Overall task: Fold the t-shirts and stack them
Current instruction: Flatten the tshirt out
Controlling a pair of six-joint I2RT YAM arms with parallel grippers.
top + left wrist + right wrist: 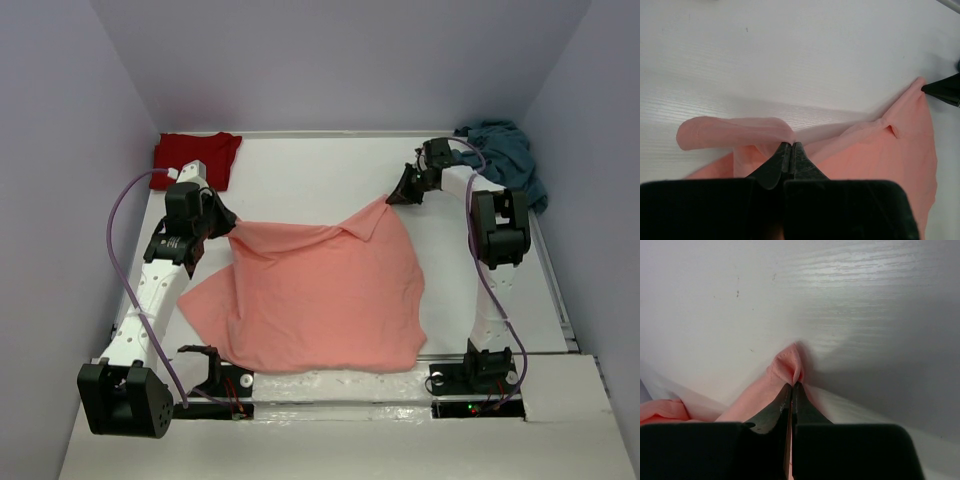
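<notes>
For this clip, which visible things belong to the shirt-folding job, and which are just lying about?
Job: salmon-pink shirt, pinched by left gripper and right gripper; dark red shirt; teal-blue shirt.
Just there: purple cables; table.

1. Overhead: soft, even light from above; the white table (pixel 330 170) is bright, the walls a dull lilac-grey.
2. Wet-looking glare along the table's near edge.
3. Left wrist view: table grain crisp; soft shadow beneath the raised pink shirt (pixel 880 150); left gripper (pixel 791 146) black, its detail lost near the lens.
4. Right wrist view: dimmer; broad grey shadow at right, sheen at top.
</notes>
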